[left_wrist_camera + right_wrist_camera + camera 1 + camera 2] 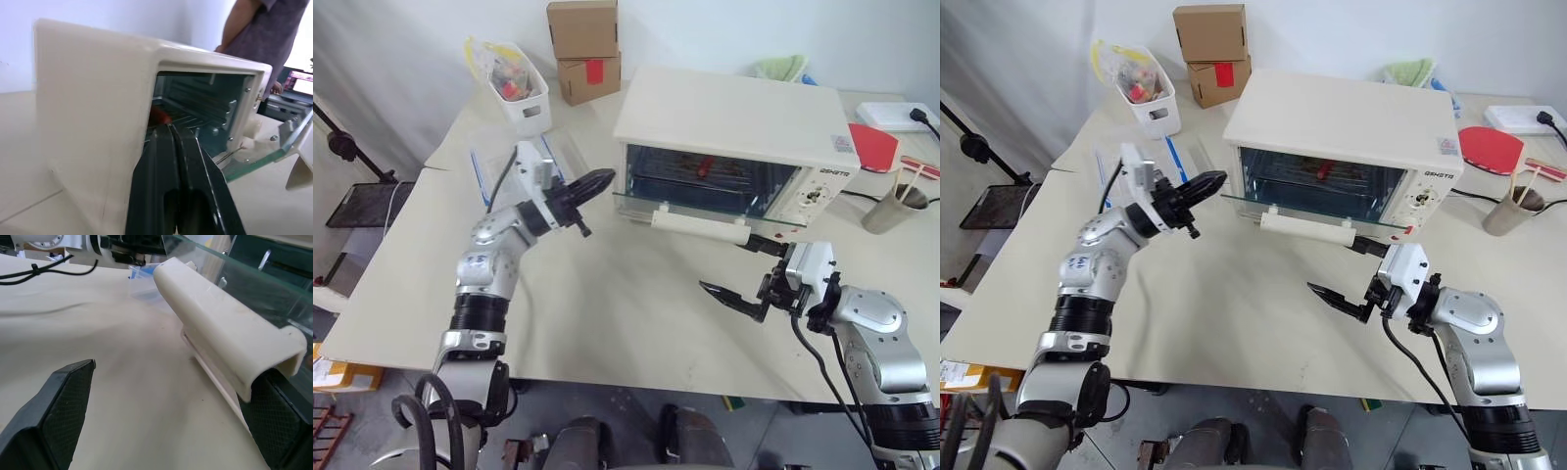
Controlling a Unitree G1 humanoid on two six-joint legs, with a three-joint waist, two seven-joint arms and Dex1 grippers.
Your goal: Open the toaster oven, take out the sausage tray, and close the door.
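Left eye view: the toaster oven (pixel 729 122) sits on the tabletop (pixel 607 313), its door (pixel 705 211) partway down. My left claw (pixel 597 181), pinched shut and empty, must open to grab the sausage tray (pixel 705 176) inside. My right claw (pixel 736 264) gapes wide, empty.

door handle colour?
Cream-white, matching the toaster oven body. The door handle shows best in the right wrist view.

I see the boxy cream-white toaster oven (pixel 729 122) on the table, its clear-glass door (pixel 705 211) folded partway down, red sausage (pixel 703 165) inside.
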